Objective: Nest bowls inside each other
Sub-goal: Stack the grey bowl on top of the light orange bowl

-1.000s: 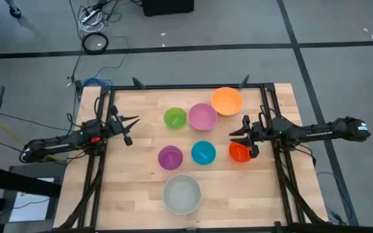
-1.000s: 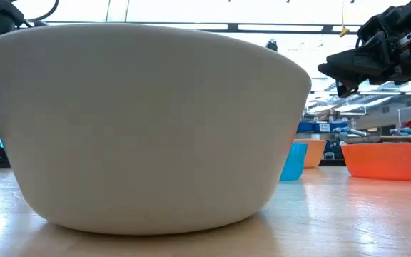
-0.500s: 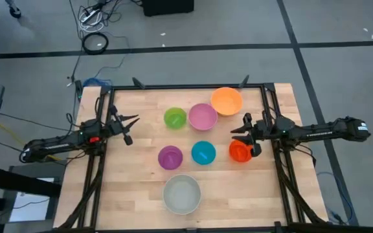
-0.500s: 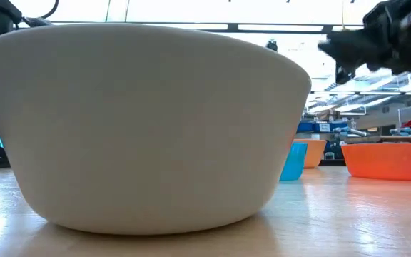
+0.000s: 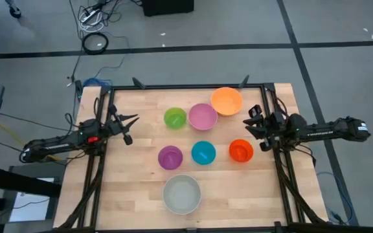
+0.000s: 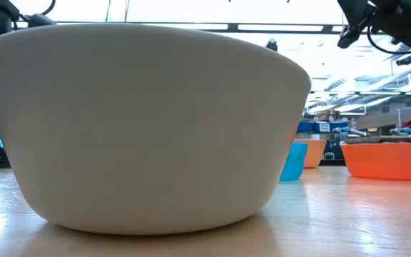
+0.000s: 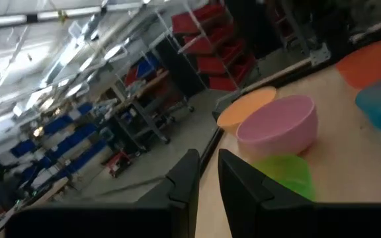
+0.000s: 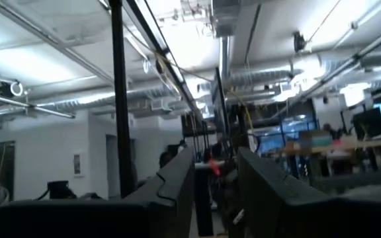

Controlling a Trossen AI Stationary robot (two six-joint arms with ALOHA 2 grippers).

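Observation:
Seven bowls stand apart on their bases on the wooden table (image 5: pixel 141 188): orange (image 5: pixel 226 101), pink (image 5: pixel 203 116), lime green (image 5: pixel 175 118), purple (image 5: pixel 170 157), blue (image 5: pixel 203 153), red-orange (image 5: pixel 241 150) and grey-white (image 5: pixel 182 193). The grey-white bowl (image 6: pixel 148 128) fills most of the low view. My left gripper (image 5: pixel 132 128) hovers at the table's left side, open by a narrow gap (image 7: pixel 207 182), holding nothing. My right gripper (image 5: pixel 250 122) hovers at the right side, just beyond the red-orange bowl, tipped upward, open (image 8: pixel 217 192) and empty.
A black frame rail (image 5: pixel 186 86) runs along the table's far edge, with more rails down both sides. Bare wood lies between the left gripper and the lime green bowl, and along the near edge on either side of the grey-white bowl.
My right gripper has risen and tipped its fingers upward, drawing back toward the table's right edge from over the red-orange bowl. That bowl stays on the table and now shows whole. My left gripper and the other bowls have kept still.

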